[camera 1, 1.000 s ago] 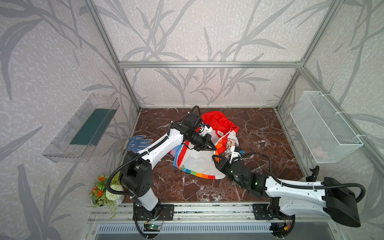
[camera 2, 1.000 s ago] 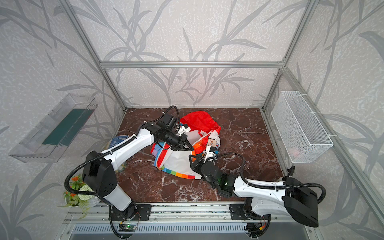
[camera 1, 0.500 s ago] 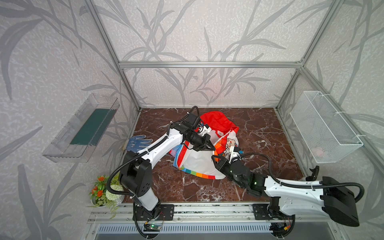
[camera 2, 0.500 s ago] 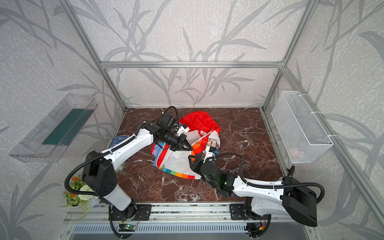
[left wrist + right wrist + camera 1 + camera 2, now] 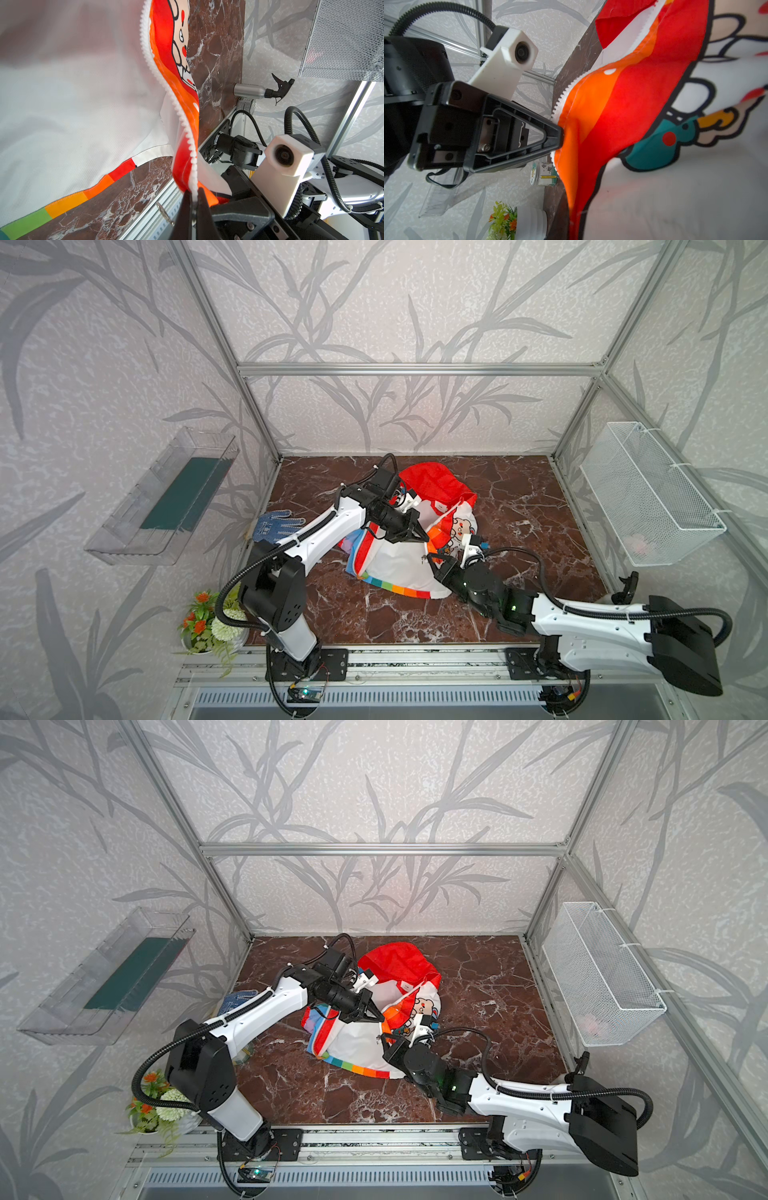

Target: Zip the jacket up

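The left end effector (image 5: 560,135) is clamped on the jacket (image 5: 399,568), at its orange zipper edge. The jacket lies open mid-counter (image 5: 519,506), white lining up. Just right, the right end effector (image 5: 192,196) pinches that edge's lower end.

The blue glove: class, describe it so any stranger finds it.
Find the brown marble tabletop. At its left edge, beyond the white left arm, lies a blue dotted work glove. Unlike the rainbow-striped jacket nearby, it is one colour, fingers spread.
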You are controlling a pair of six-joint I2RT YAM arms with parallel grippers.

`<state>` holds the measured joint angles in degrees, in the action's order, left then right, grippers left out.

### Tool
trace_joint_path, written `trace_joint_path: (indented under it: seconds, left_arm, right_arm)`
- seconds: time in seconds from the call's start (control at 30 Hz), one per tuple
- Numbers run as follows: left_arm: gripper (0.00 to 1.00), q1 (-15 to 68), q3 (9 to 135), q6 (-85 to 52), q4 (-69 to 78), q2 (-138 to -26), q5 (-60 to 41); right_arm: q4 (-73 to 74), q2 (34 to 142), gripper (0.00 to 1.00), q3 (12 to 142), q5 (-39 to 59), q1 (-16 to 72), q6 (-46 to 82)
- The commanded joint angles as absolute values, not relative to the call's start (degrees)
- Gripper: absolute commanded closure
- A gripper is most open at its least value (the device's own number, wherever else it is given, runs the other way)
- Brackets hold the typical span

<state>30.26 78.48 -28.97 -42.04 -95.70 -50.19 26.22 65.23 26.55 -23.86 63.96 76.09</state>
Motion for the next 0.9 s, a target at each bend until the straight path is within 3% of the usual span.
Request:
trace_joint_path:
  seconds: [0.0,0.1,0.37,0.47,0.63,0.87]
  left_arm:
    - [0.85,29.83,79.22,-28.03,-43.25,-94.97,-49.0]
    - [0.66,29.02,78.99,-28.41,-42.83,-94.69,-49.28]
    - [0.46,17.69,77.57,-26.21,-46.93,-91.7,-47.21]
    - [0.46,13.61,75.19,-23.34,-50.86,-89.95,-41.68]
    - [0.48,12.92,69.97,-15.02,-59.0,-91.64,-16.46]
    - [0.5,13.1,68.89,-12.28,-58.3,-98.59,-7.21]
  right_arm:
    - [28.89,65.87,0.97,25.76,-23.27,62.95,75.75]
    - [29.42,65.46,1.0,25.53,-22.79,62.15,74.75]
    - [25.92,62.66,1.0,26.22,-17.26,56.19,72.84]
    - [25.69,61.8,1.0,25.99,-12.02,51.8,73.1]
    - [22.66,60.52,1.0,27.06,-2.51,44.66,72.35]
    - [22.26,58.84,1.0,25.9,5.41,38.34,72.29]
